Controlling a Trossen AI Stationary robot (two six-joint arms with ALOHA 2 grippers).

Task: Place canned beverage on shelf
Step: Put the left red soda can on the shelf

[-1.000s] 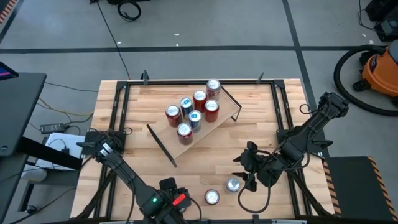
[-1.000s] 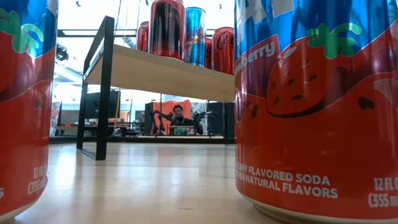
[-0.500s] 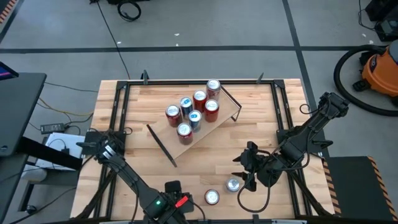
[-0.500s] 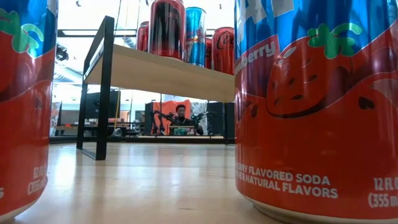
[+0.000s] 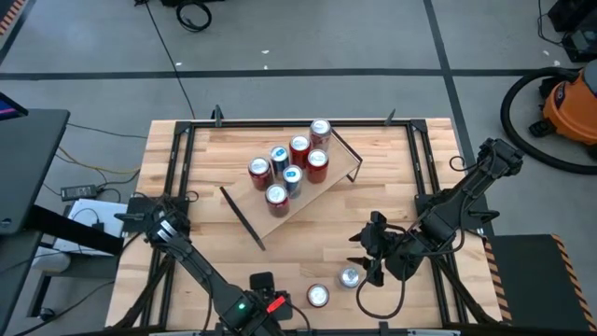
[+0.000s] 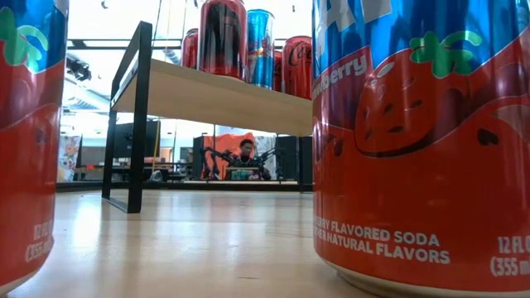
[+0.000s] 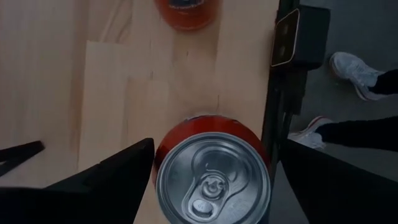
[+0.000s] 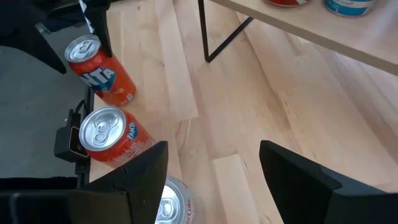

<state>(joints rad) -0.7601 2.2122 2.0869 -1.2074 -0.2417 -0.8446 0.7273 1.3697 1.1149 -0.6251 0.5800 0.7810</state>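
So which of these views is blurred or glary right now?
Left wrist view: the near can is sharp, the orange can and tabletop beyond look soft. Low view: the bright room behind leaves the shelf's underside dim, and two cans fill the edges. High view is evenly lit.

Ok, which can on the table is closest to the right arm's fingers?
The silvery can, just beside the right fingers. It has pale sides, while the two red Fanta cans stand farther off, toward the left arm.
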